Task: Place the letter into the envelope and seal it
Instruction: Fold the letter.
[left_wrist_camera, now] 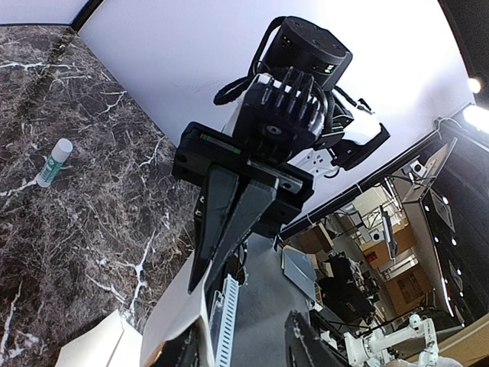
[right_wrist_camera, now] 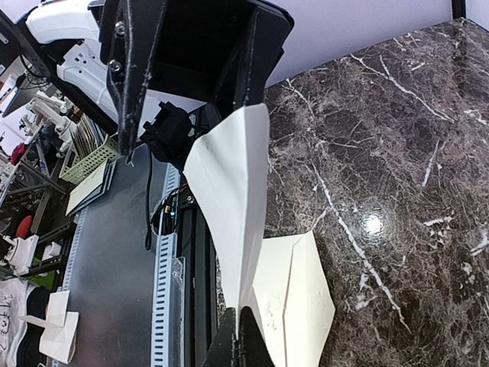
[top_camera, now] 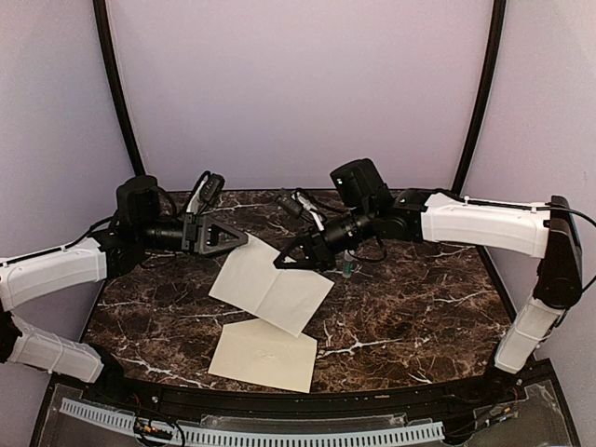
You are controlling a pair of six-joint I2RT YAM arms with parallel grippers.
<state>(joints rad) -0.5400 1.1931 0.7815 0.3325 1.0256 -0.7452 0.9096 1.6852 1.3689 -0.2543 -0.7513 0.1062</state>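
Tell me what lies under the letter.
The cream envelope lies on the marble table beneath the letter. In the top view, the sheet's near corner hides part of the envelope's far edge.

The left arm (top_camera: 56, 265) and right arm (top_camera: 484, 223) reach inward, fingertips facing and near each other. The left gripper (top_camera: 244, 240) stands parted; the right gripper (top_camera: 279, 263) is pinched closed.

Bench (left_wrist_camera: 92, 229): dark brown marble with white veins.
Small white-and-green tube (left_wrist_camera: 53, 162): standing on the bench at left, well apart from everything else.
Right pincer (left_wrist_camera: 197, 279): black, fingers pressed together into one wedge, tip on the letter (left_wrist_camera: 177, 317), a white sheet running to the bottom edge.
Left pincer (left_wrist_camera: 243, 344): two dark fingers, apart, at the bottom edge.
Pale paper corner (left_wrist_camera: 99, 348): lower left; which sheet it belongs to cannot be told.
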